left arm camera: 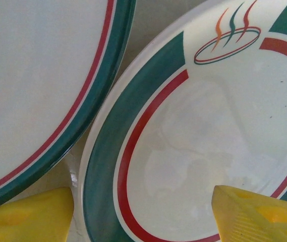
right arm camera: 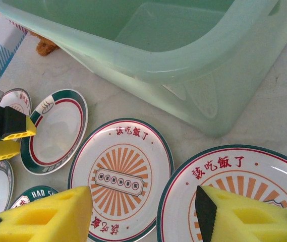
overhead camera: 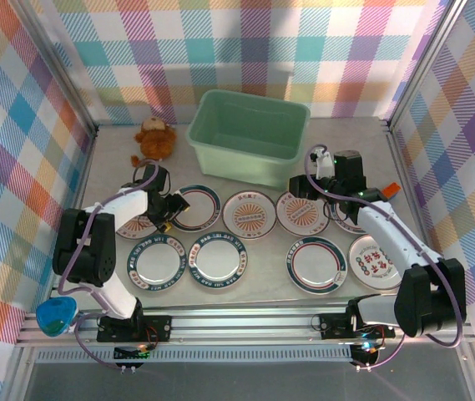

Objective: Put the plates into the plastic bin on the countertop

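Progress: nothing is loaded yet. The countertop (overhead camera: 354, 154) is flat, pale grey and faintly marbled. At its back the plastic bin (overhead camera: 241, 163), a mint-green tub with rounded corners and a rolled rim, stands empty. The plates (overhead camera: 218, 257) (I count nine) lie flat in two rows before it, round, glossy and white. The left gripper (left arm camera: 143, 217) hangs spread over a teal-and-red banded plate (left arm camera: 209, 141), grasping nothing. The right gripper (right arm camera: 143, 212), likewise spread and empty, hangs over a sunburst plate (right arm camera: 120, 179).

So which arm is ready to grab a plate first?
Probably the left. The left gripper sits low and open, straddling the rim of the teal-banded plate. The right gripper is open too, but hangs higher over a sunburst plate.
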